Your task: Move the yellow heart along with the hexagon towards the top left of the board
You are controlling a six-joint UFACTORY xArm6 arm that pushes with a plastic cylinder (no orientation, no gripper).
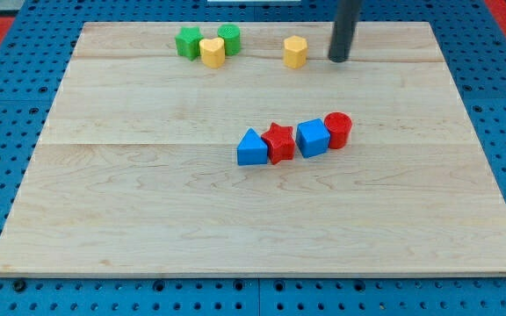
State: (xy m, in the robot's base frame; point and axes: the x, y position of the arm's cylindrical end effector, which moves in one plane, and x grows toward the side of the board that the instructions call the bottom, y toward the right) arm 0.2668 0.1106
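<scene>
The yellow heart (212,51) sits near the view's top, left of centre, touching a green star (187,42) on its left and a green cylinder (229,39) on its right. The yellow hexagon (295,52) stands apart to the right of them, near the board's top edge. My tip (337,60) rests on the board just right of the hexagon, with a small gap between them.
A row of blocks lies at mid-board: a blue triangle (252,148), a red star (278,142), a blue cube (312,138) and a red cylinder (337,130), touching one another. The wooden board (148,211) lies on a blue pegboard.
</scene>
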